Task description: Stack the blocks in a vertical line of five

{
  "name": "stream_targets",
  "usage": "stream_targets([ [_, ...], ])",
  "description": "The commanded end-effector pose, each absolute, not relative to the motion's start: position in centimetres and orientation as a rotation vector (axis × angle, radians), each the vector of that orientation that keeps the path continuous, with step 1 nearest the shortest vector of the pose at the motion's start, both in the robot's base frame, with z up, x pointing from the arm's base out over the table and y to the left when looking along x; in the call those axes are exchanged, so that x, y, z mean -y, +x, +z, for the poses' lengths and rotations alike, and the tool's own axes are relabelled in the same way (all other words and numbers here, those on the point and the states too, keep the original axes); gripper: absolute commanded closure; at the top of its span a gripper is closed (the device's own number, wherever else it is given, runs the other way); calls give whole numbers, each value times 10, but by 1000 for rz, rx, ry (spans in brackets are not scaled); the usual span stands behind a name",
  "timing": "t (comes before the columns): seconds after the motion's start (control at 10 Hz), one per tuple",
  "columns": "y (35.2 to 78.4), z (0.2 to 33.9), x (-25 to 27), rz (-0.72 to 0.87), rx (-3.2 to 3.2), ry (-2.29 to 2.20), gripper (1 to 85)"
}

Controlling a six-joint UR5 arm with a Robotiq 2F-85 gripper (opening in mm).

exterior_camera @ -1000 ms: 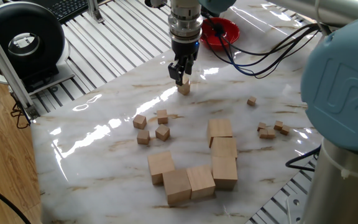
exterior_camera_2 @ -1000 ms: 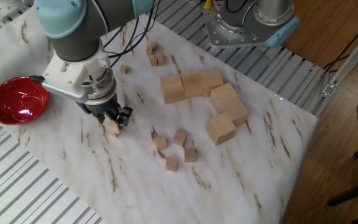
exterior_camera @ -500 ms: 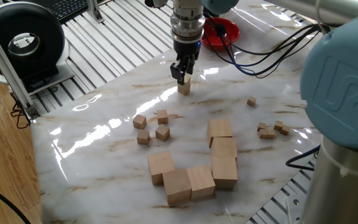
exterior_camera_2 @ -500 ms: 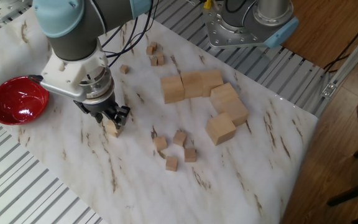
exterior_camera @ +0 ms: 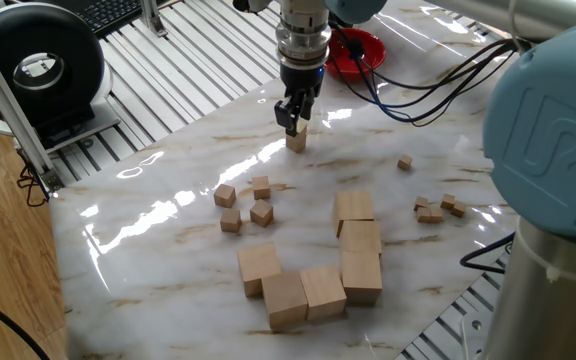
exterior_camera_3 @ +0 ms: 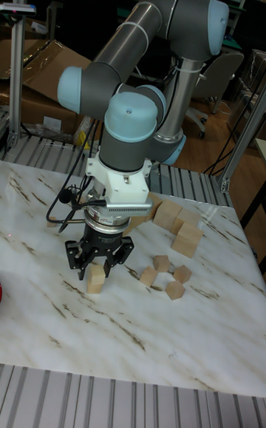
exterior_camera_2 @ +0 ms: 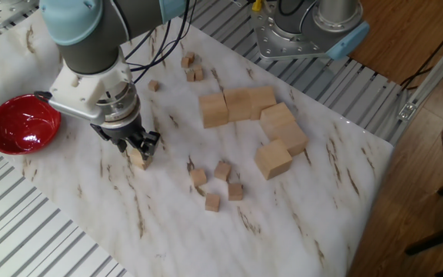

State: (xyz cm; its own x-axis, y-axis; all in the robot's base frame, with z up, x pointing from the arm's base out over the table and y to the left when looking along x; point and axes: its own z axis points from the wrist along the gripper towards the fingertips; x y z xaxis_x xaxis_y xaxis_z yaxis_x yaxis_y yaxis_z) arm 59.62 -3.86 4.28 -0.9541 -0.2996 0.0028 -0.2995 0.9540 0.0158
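Note:
A stack of two small blocks [exterior_camera: 296,141] stands alone on the marble table [exterior_camera: 168,250], also visible as the stack [exterior_camera_2: 138,159] and the stack [exterior_camera_3: 94,279]. My gripper [exterior_camera: 294,124] hangs straight down just over it, open, with its fingertips [exterior_camera_3: 76,259] spread to either side of the stack's top. In the other fixed view the gripper [exterior_camera_2: 141,146] sits right over the stack. Several more blocks [exterior_camera: 246,204] lie loosely grouped nearer the table's middle, seen also as the blocks [exterior_camera_2: 218,186] and the blocks [exterior_camera_3: 166,276].
Several large wooden cubes [exterior_camera: 318,262] cluster at the near right. Tiny cubes [exterior_camera: 436,208] lie scattered by the right edge, one tiny cube [exterior_camera: 405,162] apart. A red bowl [exterior_camera_2: 21,123] sits beyond the gripper. Cables [exterior_camera: 418,90] trail behind the arm.
The gripper has come down a little toward the lone stack, which stays on the table. The other blocks have not moved.

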Motion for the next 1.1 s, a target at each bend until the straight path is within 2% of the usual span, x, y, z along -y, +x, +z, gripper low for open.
stream_targets([
  [0.0, 597, 44, 36, -47, 3109, 460, 340],
  [1.0, 590, 62, 34, -13, 3109, 502, 337],
])
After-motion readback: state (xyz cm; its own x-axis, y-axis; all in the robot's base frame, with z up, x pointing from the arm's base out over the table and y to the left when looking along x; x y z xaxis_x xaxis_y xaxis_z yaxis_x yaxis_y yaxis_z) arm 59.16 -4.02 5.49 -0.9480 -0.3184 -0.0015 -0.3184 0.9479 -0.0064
